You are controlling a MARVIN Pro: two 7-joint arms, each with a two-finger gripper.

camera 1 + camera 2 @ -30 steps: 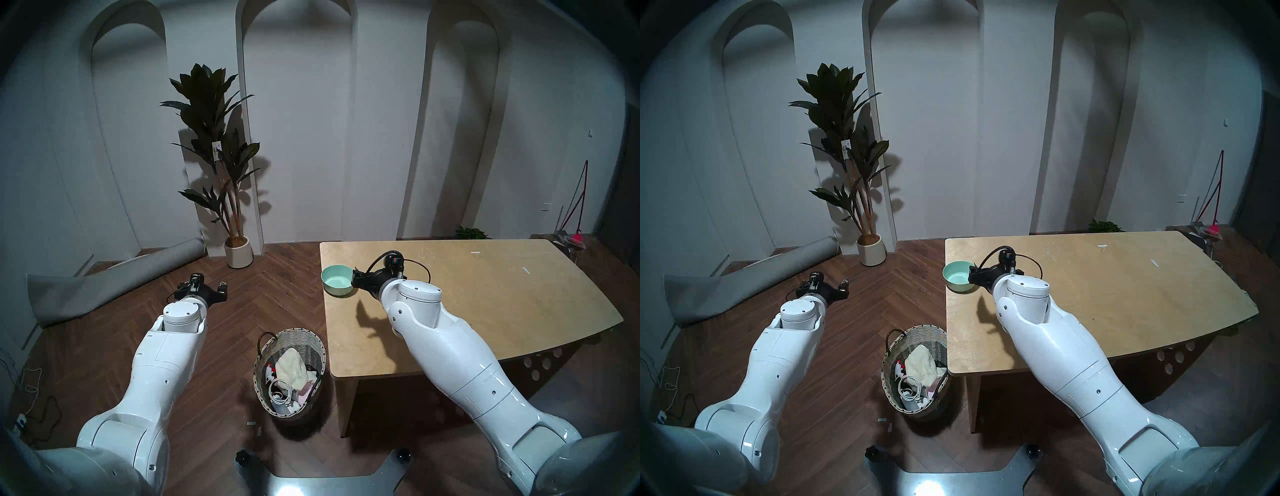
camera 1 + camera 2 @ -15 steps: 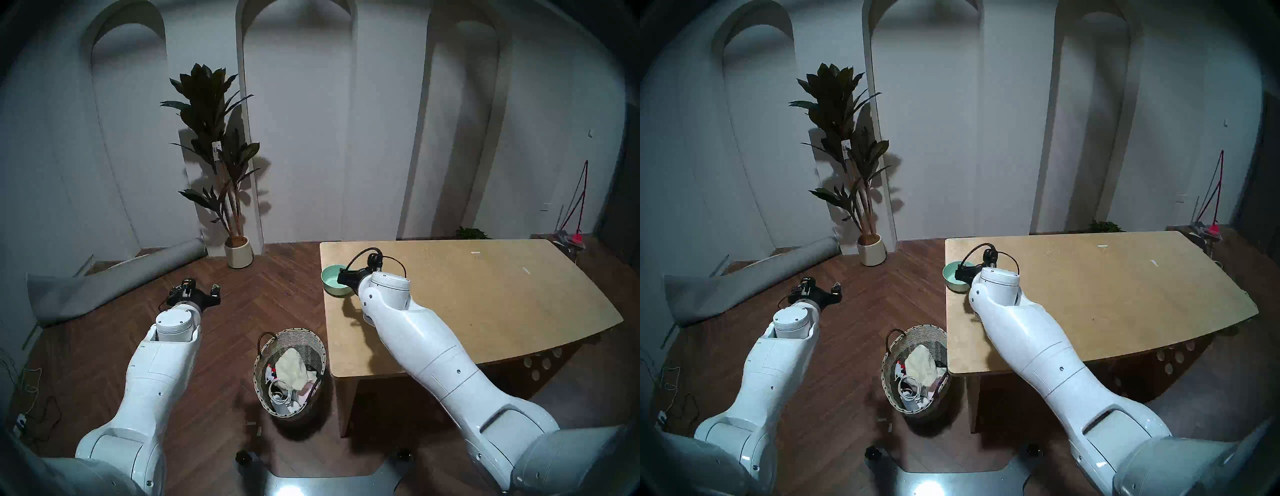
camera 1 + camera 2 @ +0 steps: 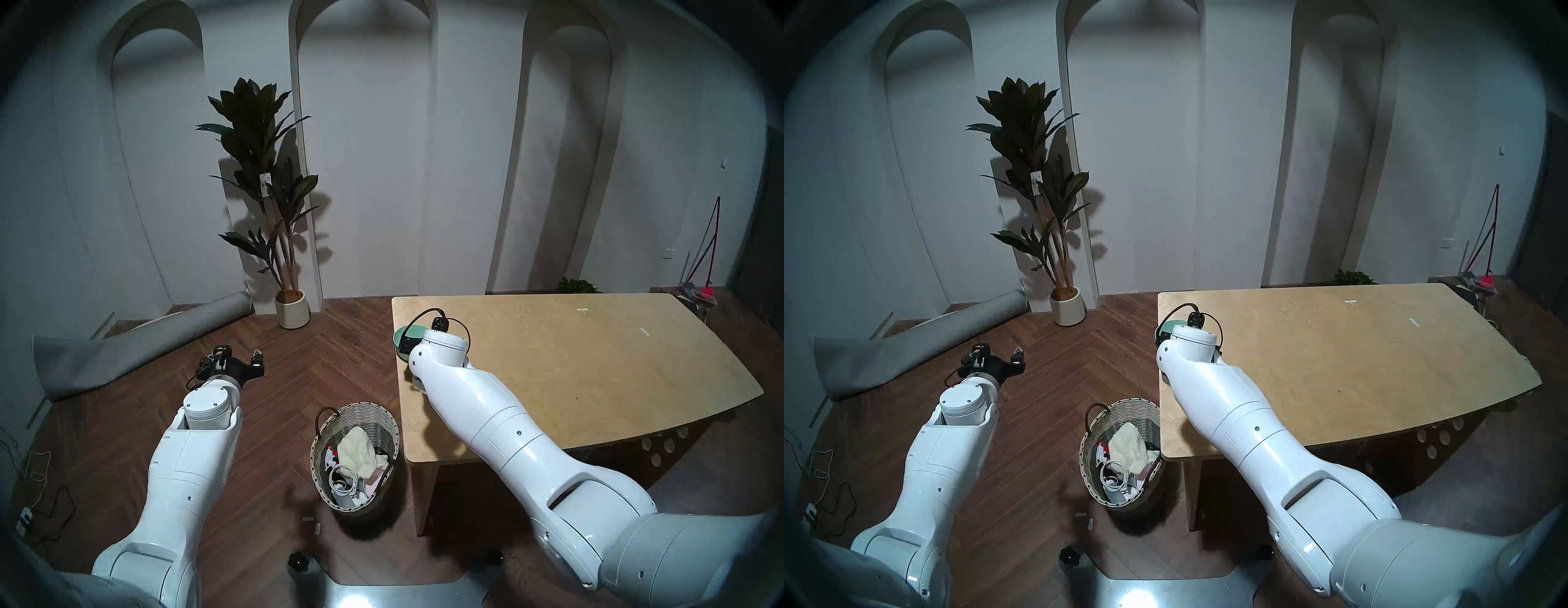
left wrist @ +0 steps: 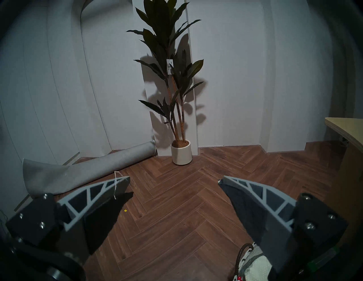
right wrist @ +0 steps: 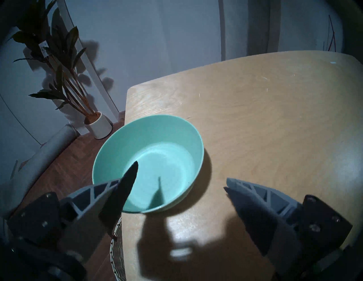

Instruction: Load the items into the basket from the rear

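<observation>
A mint-green bowl (image 5: 157,149) stands near the far left corner of the wooden table (image 3: 594,361). In the head view my right wrist covers most of the bowl (image 3: 399,335). My right gripper (image 5: 180,174) is open, one fingertip (image 5: 133,168) over the bowl's inside and the other over the tabletop outside the rim. The wicker basket (image 3: 356,408) stands on the floor by the table's corner, holding a cream cloth (image 3: 358,452) and a coil of white cable (image 3: 341,477). My left gripper (image 4: 174,179) hangs open and empty over the floor, left of the basket.
A potted plant in a white pot (image 3: 292,309) stands by the back wall. A rolled grey mat (image 3: 127,352) lies on the floor at left. Loose wires (image 3: 38,488) trail at the far left. The table's edge overhangs the basket's right side.
My right arm has swung left, bringing its open gripper from beside the bowl to over it. My left arm has drawn back and to the left. Both grippers stayed open.
</observation>
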